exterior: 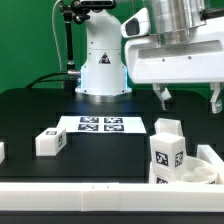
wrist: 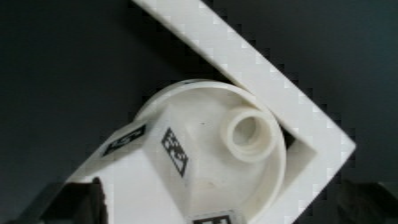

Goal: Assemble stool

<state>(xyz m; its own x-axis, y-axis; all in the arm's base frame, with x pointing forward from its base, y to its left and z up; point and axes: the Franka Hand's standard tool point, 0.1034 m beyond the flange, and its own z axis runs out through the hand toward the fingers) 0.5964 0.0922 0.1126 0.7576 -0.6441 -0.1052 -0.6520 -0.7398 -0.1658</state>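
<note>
The white stool seat (exterior: 172, 155), with black-and-white tags on it, sits in the front corner at the exterior view's right, against the border rails. From the wrist, the seat (wrist: 214, 150) shows as a rounded body with a round hole and tags along its side, tucked into the rail corner (wrist: 267, 80). My gripper (exterior: 190, 101) hangs above it, open, with nothing between its fingers and clear of the seat. Two dark fingers show at the frame edge beside the seat. A loose block leg (exterior: 50, 142) lies on the black table at the exterior view's left.
The marker board (exterior: 100, 124) lies flat mid-table in front of the robot base (exterior: 100, 70). A long white rail (exterior: 90, 192) runs along the front edge. Another white part (exterior: 2, 150) is cut off at the exterior view's left edge.
</note>
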